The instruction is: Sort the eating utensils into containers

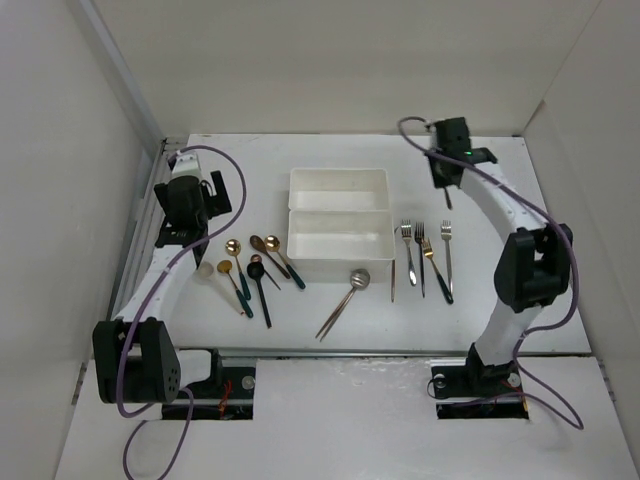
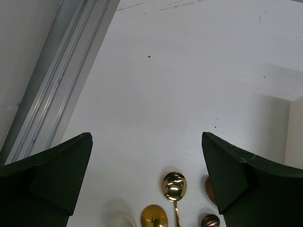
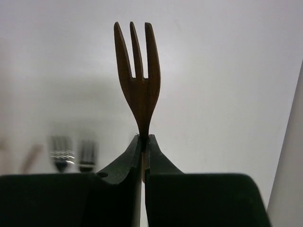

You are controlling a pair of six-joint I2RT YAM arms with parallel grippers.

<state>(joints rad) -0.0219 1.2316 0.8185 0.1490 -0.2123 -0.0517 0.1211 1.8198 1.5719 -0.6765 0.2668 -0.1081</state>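
Observation:
Two white trays [image 1: 338, 188] [image 1: 340, 242] sit side by side at the table's centre, both empty. My right gripper [image 1: 447, 190] is raised right of the far tray and shut on a copper-brown fork [image 3: 138, 78], tines pointing away from the wrist [image 3: 144, 140]. Four forks [image 1: 407, 236] [image 1: 421, 240] [image 1: 446, 238] lie right of the near tray. My left gripper [image 1: 207, 196] is open and empty [image 2: 146, 137], above the table just beyond a cluster of spoons [image 1: 250, 262]. A gold spoon bowl [image 2: 174, 184] shows between its fingers. A silver spoon [image 1: 357, 279] lies at the near tray's front corner.
A slim utensil [image 1: 393, 282] lies in front of the near tray's right corner. A metal rail [image 2: 61, 80] runs along the left table edge. White walls enclose the table on three sides. A tray wall [image 2: 295, 132] shows at the right of the left wrist view.

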